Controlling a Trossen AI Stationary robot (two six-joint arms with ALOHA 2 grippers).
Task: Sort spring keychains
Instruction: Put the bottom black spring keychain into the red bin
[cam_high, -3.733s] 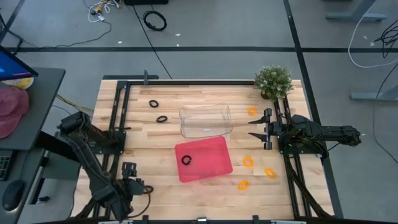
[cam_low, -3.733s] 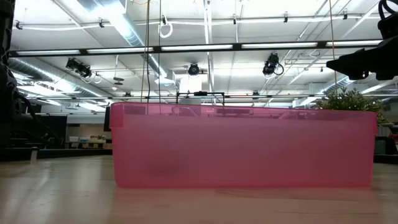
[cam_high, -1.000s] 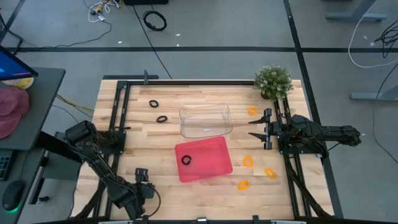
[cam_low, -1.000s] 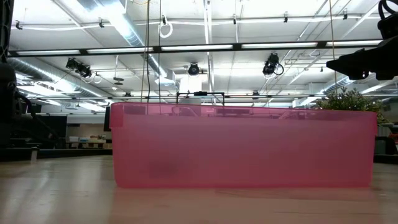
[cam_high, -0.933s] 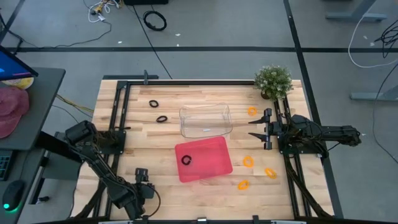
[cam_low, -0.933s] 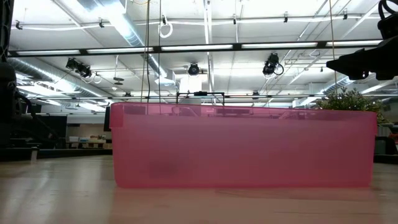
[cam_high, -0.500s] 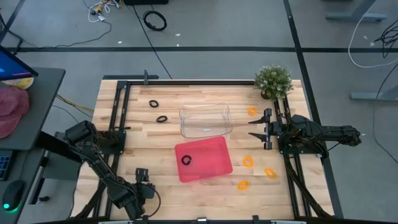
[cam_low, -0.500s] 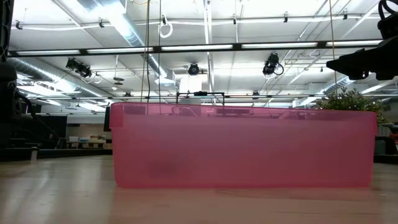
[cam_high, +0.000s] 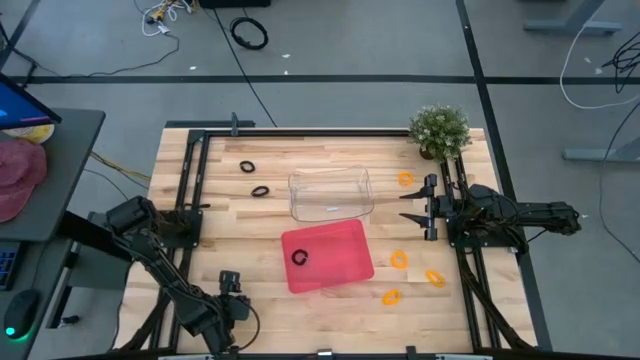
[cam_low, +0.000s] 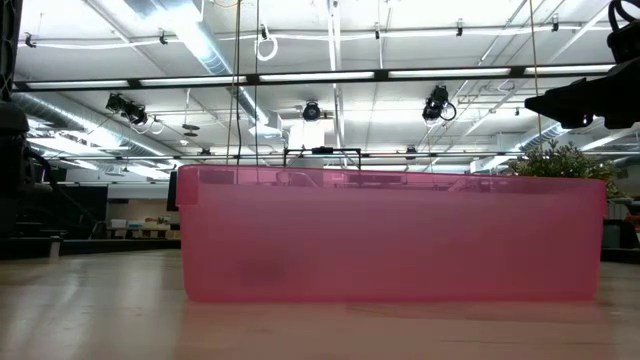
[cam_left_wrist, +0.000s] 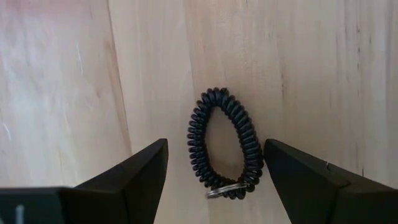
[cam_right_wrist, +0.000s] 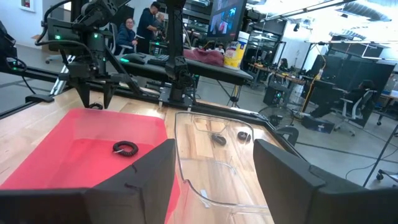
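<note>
Hovering over a black spring keychain near the table's front-left corner, the left gripper is standing wide open, empty, straddling it. Risk: coil squirming sideways at closing. Right gripper is waiting open beside the clear tray.

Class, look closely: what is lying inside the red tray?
One black spring keychain lies inside the red tray. The rest of its floor shows bare from above; in the low view its wall hides the contents.
</note>
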